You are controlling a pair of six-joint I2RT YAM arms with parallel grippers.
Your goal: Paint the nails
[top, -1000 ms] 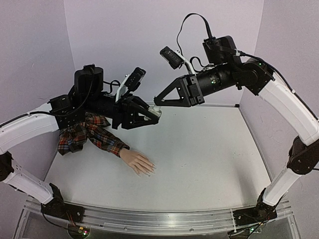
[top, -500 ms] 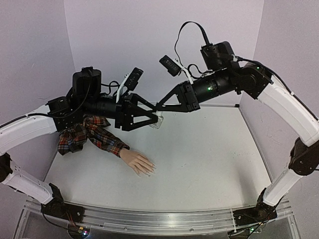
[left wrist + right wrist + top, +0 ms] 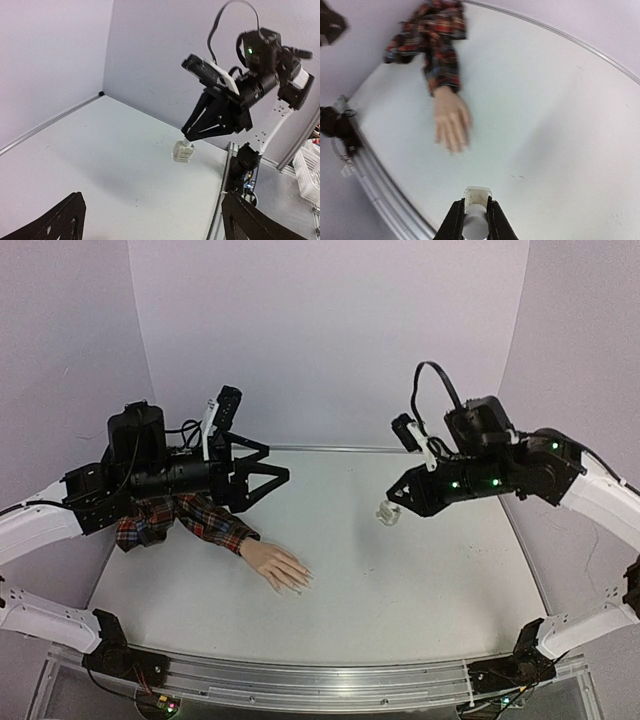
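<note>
A pale peach mannequin hand (image 3: 279, 566) in a red plaid sleeve (image 3: 196, 518) lies palm down at the table's left. Its nails (image 3: 301, 584) are too small to make out, and the hand (image 3: 451, 119) is blurred in the right wrist view. My right gripper (image 3: 393, 504) hangs over the table's middle right, shut on the white cap of a small clear bottle (image 3: 477, 197), which dangles below it (image 3: 183, 151). My left gripper (image 3: 272, 478) is open and empty above the sleeve, its fingers (image 3: 64, 222) wide apart.
Lilac walls close in the back and both sides. The white table (image 3: 430, 570) has a metal rail (image 3: 320, 680) along its near edge. A white basket (image 3: 311, 170) stands off the table to the right.
My left gripper opened and pulled back to the left, letting go of the bottle. My right arm swung down and to the right, carrying the bottle away by its cap.
</note>
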